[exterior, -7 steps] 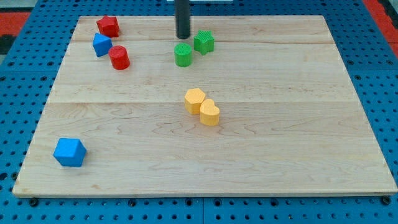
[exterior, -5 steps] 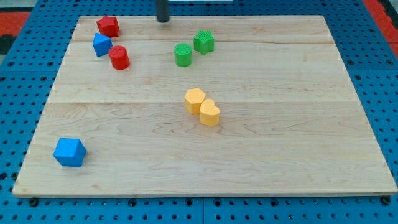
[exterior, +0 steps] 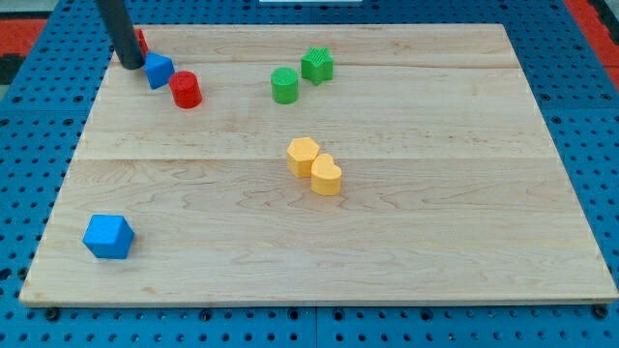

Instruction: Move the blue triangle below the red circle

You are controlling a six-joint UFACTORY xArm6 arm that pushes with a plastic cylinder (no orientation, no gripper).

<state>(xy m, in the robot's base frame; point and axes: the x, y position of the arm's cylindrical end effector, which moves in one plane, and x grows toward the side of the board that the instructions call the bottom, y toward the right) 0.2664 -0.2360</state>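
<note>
The blue triangle lies near the board's top left corner. The red circle sits just to its lower right, touching or nearly touching it. My tip rests on the board right beside the blue triangle's left side. The rod hides most of a second red block behind it.
A green circle and a green block sit at top centre. Two yellow blocks touch each other at mid-board. A blue cube lies at the bottom left. The wooden board rests on a blue pegboard.
My tip has swept left along the board's top edge, from above the green blocks to the left side of the blue triangle. Only the red block behind the rod has visibly moved, to the left.
</note>
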